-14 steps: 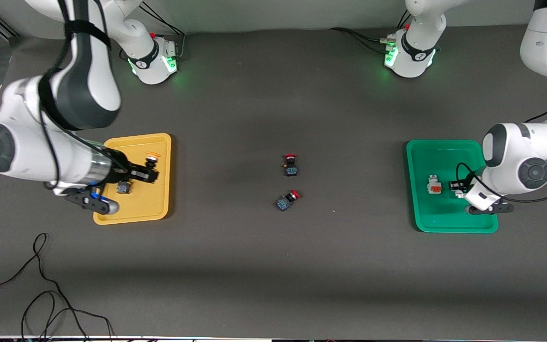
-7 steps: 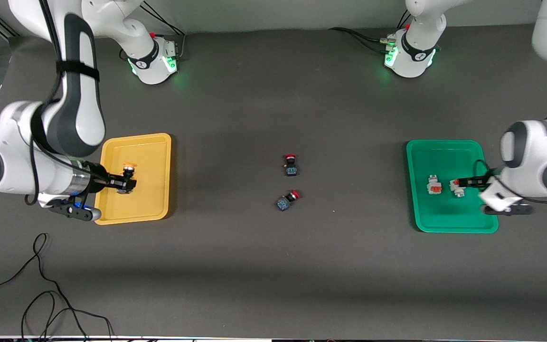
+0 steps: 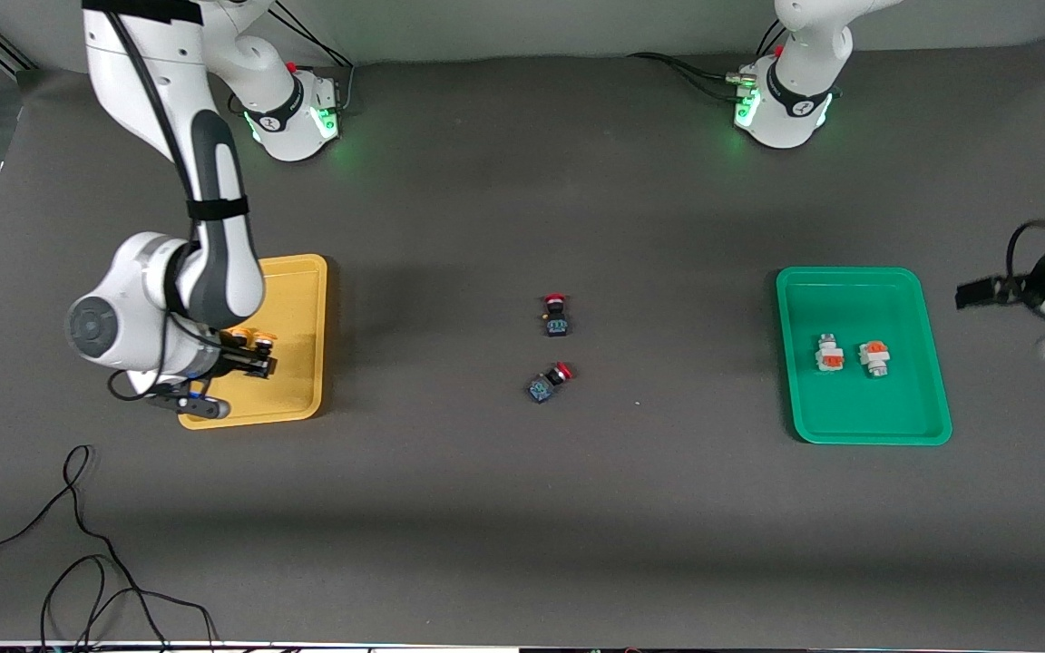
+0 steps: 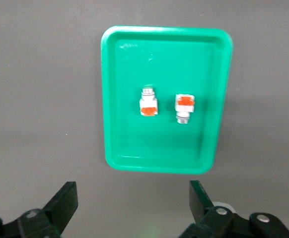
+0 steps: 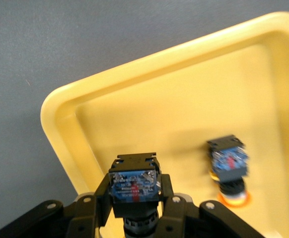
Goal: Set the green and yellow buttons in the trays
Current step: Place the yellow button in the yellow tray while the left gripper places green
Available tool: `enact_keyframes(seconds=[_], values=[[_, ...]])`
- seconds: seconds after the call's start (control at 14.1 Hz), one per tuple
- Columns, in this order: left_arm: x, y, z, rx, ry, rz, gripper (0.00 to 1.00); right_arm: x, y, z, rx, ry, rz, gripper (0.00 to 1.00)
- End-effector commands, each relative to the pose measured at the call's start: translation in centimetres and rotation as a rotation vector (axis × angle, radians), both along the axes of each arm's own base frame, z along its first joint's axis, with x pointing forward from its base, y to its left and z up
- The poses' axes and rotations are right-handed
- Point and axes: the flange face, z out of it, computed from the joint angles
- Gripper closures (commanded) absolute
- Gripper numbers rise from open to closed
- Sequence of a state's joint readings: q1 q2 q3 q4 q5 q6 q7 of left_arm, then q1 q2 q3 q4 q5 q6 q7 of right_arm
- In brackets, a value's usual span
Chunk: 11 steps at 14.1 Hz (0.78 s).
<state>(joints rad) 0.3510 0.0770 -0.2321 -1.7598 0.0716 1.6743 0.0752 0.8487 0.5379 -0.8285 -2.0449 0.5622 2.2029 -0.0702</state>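
Two robot arms work at a dark table (image 3: 504, 508). The right end effector (image 5: 134, 208), shut on a yellow button (image 5: 134, 186), hangs over the yellow tray (image 3: 300, 272) near its corner; a second yellow button (image 5: 228, 166) lies inside. The left end effector (image 4: 132, 208) is wide open and empty, off the green tray's (image 4: 114, 99) edge. Two white buttons (image 3: 829, 354) lie side by side mid-tray. Two red buttons (image 3: 556, 315) sit at the table's open centre.
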Motion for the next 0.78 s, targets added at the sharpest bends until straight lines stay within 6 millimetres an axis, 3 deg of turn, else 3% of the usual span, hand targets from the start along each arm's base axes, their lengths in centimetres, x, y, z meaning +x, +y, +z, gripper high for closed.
enact_keyframes(seconds=[0.0,0.14,0.21,0.28,0.49,0.71], values=[[-1.9,-3.6,4.0,-0.043,-0.033,-0.044,0.00,-2.0,0.5,-3.0,0.026,-0.030,0.056,1.00],[-2.3,-7.2,6.7,-0.062,-0.055,-0.073,0.00,-2.0,0.6,-3.2,0.038,-0.033,0.049,1.00],[-2.4,-8.5,7.9,-0.066,-0.054,-0.092,0.00,-1.9,0.8,-3.0,0.041,-0.035,0.053,0.24],[-2.5,-9.5,8.7,-0.066,-0.056,-0.100,0.00,-1.6,0.8,-2.5,0.048,-0.044,0.053,0.01],[-3.1,-11.7,10.4,-0.065,-0.038,-0.118,0.00,0.0,1.8,0.2,0.089,-0.048,0.072,0.00],[-3.6,-11.7,11.0,-0.065,0.008,-0.118,0.00,2.4,1.9,5.4,0.124,-0.031,0.102,0.00]])
